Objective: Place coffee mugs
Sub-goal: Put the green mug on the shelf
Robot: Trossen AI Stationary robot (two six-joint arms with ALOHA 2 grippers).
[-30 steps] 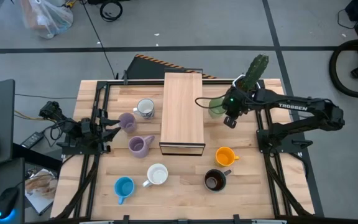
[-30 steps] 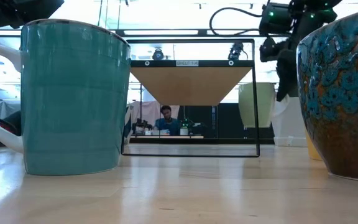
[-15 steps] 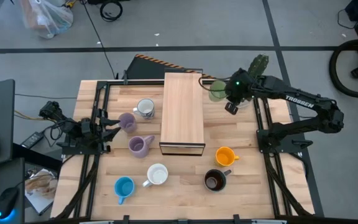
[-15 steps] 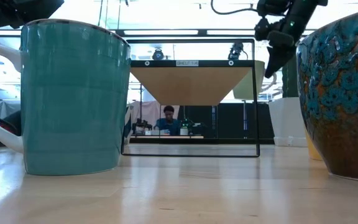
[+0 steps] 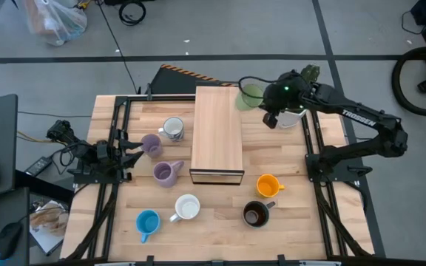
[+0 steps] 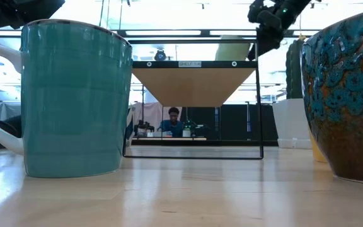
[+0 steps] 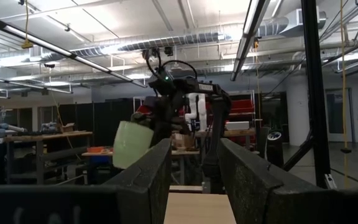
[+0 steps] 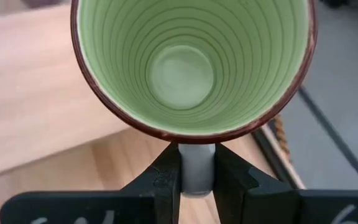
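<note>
My right gripper (image 5: 262, 104) is shut on the green mug (image 5: 250, 94), high over the far right corner of the wooden shelf (image 5: 217, 133); the left wrist view shows the green mug (image 7: 132, 144) in the air. On the table stand the patterned mug (image 5: 172, 128), two lilac mugs (image 5: 151, 144) (image 5: 166, 173), and the white (image 5: 187, 207), blue (image 5: 147, 222), orange (image 5: 268, 185) and dark brown (image 5: 255, 214) mugs. My left gripper (image 7: 194, 180) is open and waits at the table's left edge. My right gripper pinches the green mug's handle (image 8: 197, 163) between its two fingers (image 8: 166, 174), just below the rim (image 8: 191, 132). It comes slanting down from the near right. The mug is lifted clear, mouth up and slightly tilted.
A white pot (image 5: 294, 117) with a green cactus (image 5: 309, 74) stands right beside the right gripper, at the far right. The shelf is a wooden top on a black frame (image 6: 194, 101). In the low view the white mug (image 6: 74, 101) with the teal outside and the dark brown mug (image 6: 345, 101) stand nearest the camera.
My right gripper has carried the green mug up from beside the shelf's right side, toward the table's far edge and slightly left. The mug now hangs above the shelf top's height, near its far right corner. The gripper has stayed shut.
</note>
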